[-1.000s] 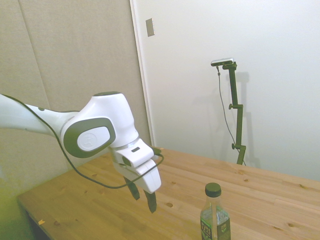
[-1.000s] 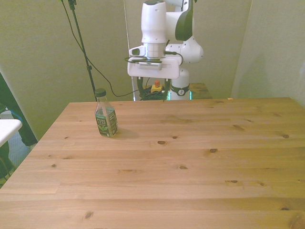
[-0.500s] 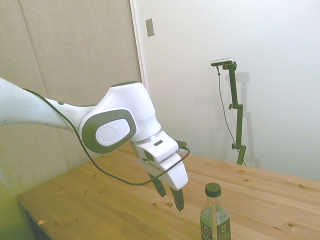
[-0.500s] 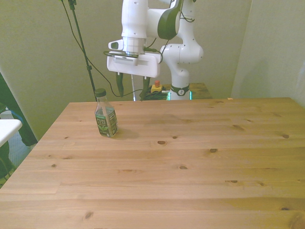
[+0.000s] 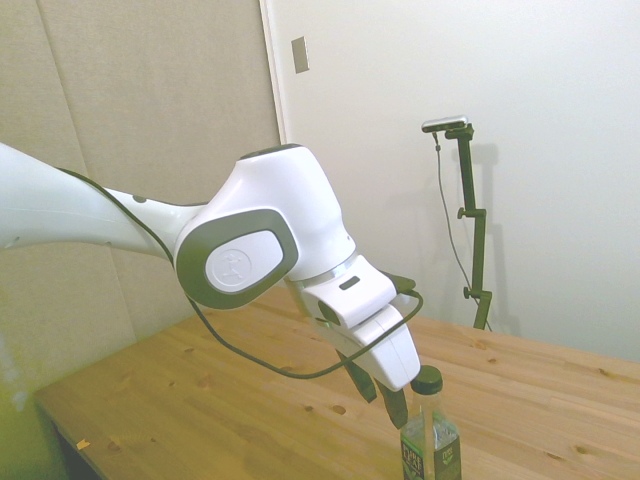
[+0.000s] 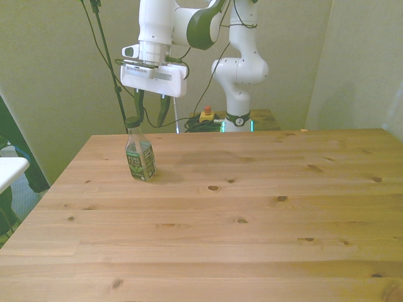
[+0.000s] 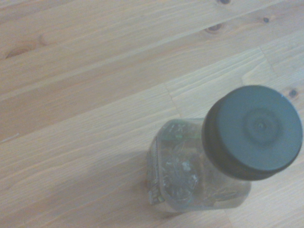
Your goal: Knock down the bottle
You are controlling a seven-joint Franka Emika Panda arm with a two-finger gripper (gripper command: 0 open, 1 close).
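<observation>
Contact looks close: the small clear plastic bottle with a dark green screw cap and dark green label (image 6: 140,153) stands upright on the pale wooden bench (image 6: 252,214), near the bench's far corner on the front view's left. The white arm's dark-fingered pincer (image 6: 151,108) hangs just above and a little behind the bottle's cap (image 6: 132,121), its two fingers spread apart and grasping nothing. In the side view one fingertip (image 5: 396,408) sits right beside the cap (image 5: 426,380); whether it touches cannot be told.

To do the step well, I judge the push should land high, at the cap or neck, where a light bottle tips most easily; a low push against the label would likely only slide it across the smooth wood. A steady sideways sweep through the cap's height, carried past the bottle's upright line, ought to topple it. The bench edge is near the bottle, so sweeping toward the bench's middle seems safer.

The label carries white lettering, and the word "PURE" can be read.
</observation>
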